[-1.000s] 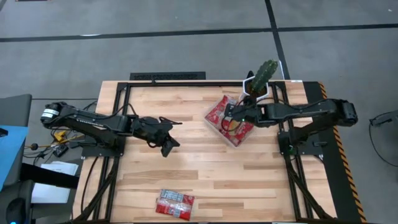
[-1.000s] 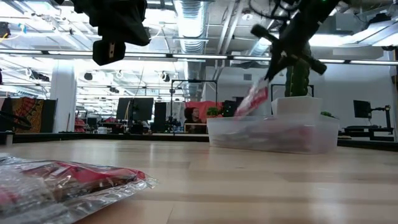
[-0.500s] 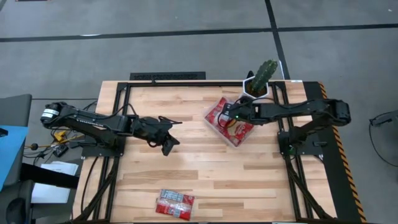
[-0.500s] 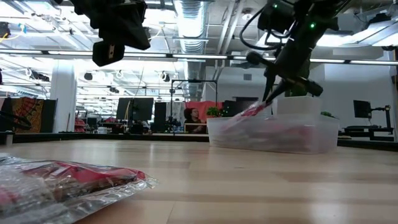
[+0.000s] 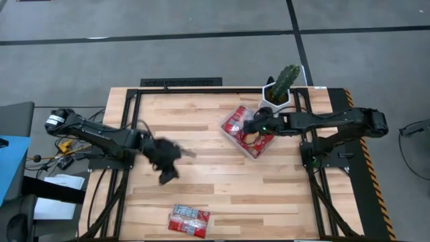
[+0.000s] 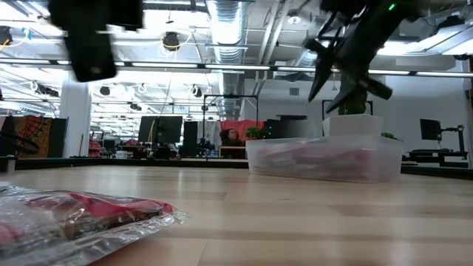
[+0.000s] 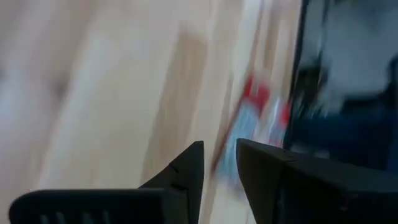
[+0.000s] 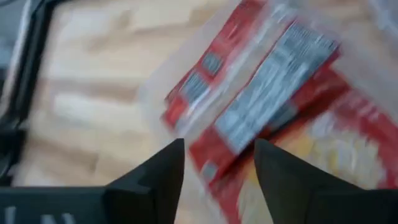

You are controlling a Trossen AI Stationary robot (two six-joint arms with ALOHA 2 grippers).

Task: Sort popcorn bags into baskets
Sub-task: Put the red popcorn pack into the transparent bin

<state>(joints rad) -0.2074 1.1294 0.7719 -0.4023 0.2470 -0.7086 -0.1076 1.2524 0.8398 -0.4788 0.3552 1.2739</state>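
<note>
Right gripper (image 5: 250, 125) hangs above the clear tray (image 5: 231, 136) at the far right part of the table (image 5: 282, 188), just in front of the white pot with the cactus (image 5: 282, 86). Its two fingers are spread apart and hold nothing. Below them in the tray lie several red and white popcorn bags (image 8: 267, 106); at least three are visible in the right wrist view, overlapping, but the exact number cannot be told. One more popcorn bag (image 5: 189, 220) lies alone on the wood near the front edge of the table, well apart from the tray. The left gripper (image 5: 168, 161) is over the bare middle-left part of the table, between the tray and the single bag, with a narrow gap between its fingers and nothing in them.
</note>
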